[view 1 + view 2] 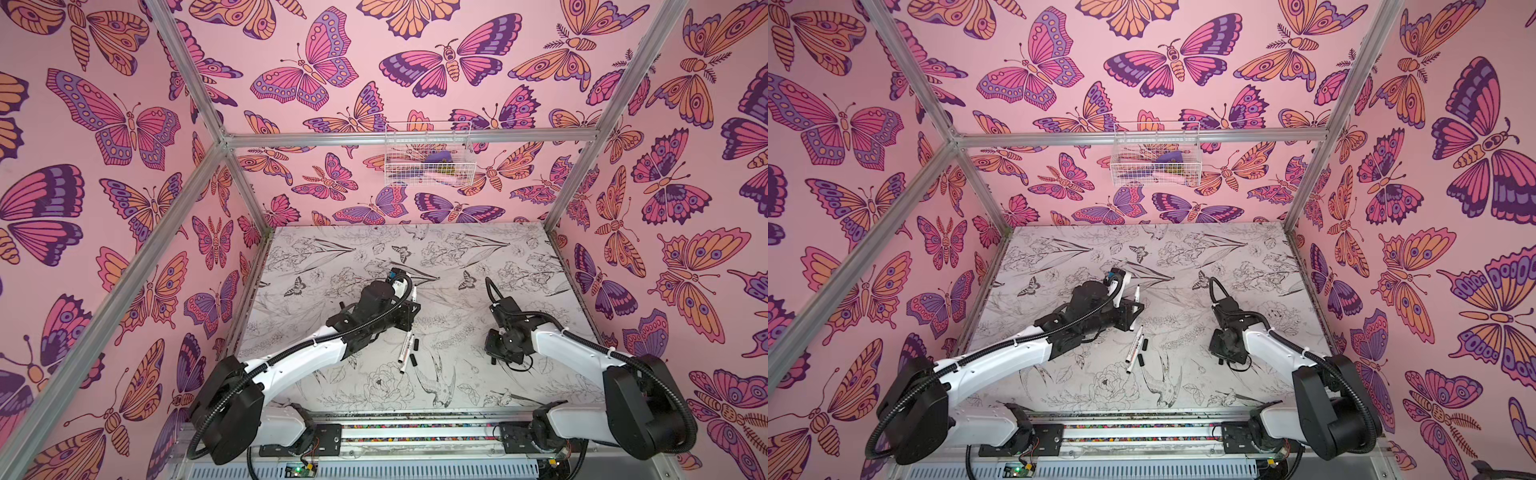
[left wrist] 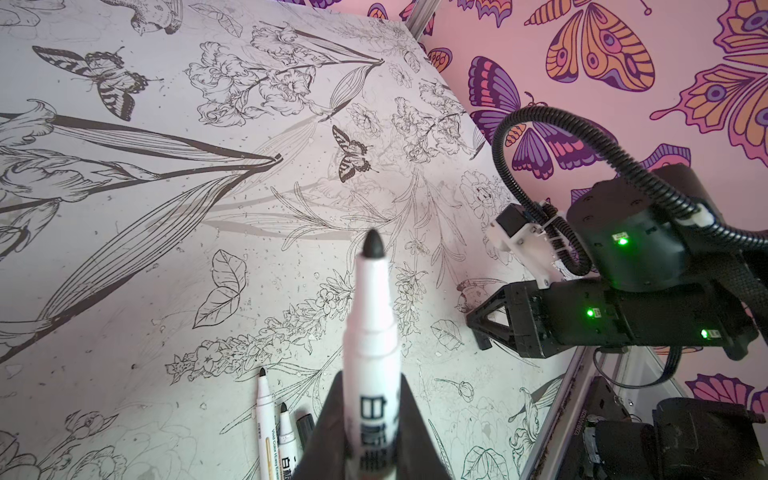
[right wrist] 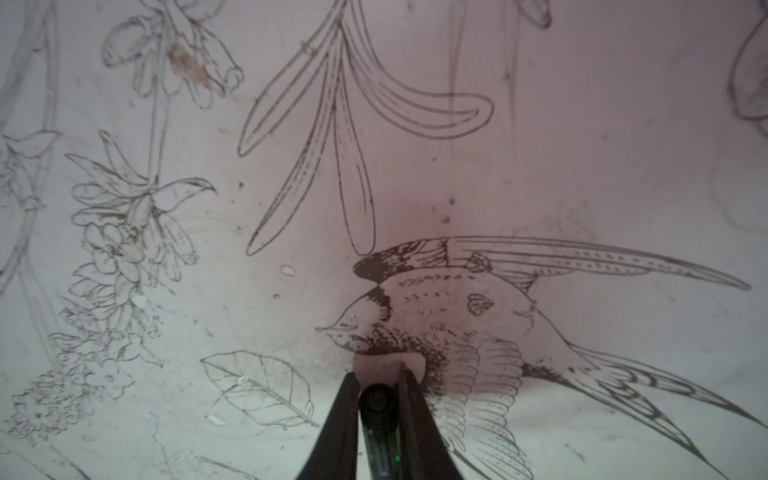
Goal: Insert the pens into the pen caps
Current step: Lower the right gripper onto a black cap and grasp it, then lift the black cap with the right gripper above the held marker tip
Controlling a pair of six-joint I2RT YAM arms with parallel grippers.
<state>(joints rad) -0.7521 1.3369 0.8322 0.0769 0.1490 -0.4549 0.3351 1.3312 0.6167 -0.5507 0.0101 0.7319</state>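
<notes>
holding pen (image 2: 370, 328), left claw (image 2: 371, 377) — cap (image 3: 377, 402), right claw (image 3: 376, 371)

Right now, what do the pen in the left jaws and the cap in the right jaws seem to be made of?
The pen: probably plastic, a smooth white barrel with slight sheen and printed marks; its dark tip looks matte, likely felt. The cap: apparently black plastic, glossy, judging by the reflections on its rim and side.

light: bright, even | top views: sharp, edges bowed | left wrist: pen (image 2: 370, 332) blurred | right wrist: dim, soft
</notes>
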